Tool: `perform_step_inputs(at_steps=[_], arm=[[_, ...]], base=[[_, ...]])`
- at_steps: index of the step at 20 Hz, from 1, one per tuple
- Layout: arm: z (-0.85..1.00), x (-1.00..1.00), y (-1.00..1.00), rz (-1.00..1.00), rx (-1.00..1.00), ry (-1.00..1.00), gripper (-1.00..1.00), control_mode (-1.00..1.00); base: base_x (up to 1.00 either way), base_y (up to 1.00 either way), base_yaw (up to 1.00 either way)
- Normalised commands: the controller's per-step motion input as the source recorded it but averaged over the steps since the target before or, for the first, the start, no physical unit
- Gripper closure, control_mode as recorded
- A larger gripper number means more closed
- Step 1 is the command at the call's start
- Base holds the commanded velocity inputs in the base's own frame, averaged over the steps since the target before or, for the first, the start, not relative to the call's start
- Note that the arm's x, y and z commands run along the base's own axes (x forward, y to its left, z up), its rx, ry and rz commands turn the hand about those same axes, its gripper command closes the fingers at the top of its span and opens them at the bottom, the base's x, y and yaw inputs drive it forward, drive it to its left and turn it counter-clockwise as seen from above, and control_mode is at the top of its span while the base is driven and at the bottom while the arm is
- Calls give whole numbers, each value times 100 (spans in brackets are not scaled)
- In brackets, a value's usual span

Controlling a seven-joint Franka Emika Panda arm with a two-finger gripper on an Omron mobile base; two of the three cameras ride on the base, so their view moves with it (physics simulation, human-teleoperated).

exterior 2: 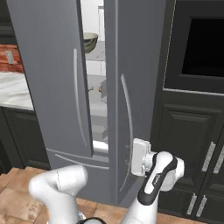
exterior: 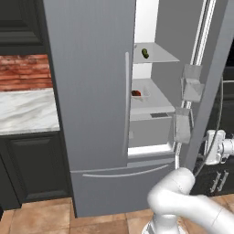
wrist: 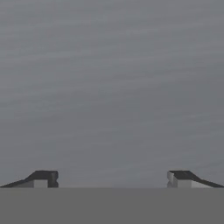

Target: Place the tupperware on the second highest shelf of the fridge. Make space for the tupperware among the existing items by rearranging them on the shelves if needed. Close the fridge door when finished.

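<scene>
End effector [wrist: 112, 178], jaws wide and empty, faces the fridge door [exterior 2: 135, 87]; tupperware [exterior: 138, 94] shelved, door closing remains.

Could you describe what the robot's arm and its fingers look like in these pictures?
The arm is made of smooth, rounded, glossy white segments, with a dark joint band showing near the wrist. The hand is a boxy white block. A thin pale fridge door handle curves beside the wrist. In the hand view, the fingers are small dark wedge-shaped tips with pale grey undersides. Small white markings are visible on the dark band.
</scene>
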Motion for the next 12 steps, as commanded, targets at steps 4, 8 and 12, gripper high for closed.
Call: perform_step_inputs(at_steps=[4,8,12], arm=[[0,19,86,-66,-20,10,-100,-100],[0,41,52,-62,-21,11,-100,-100],[40,64,6,-53,-16,20,-100,-100]], base=[[0,0,0],[0,0,0],[0,0,0]])
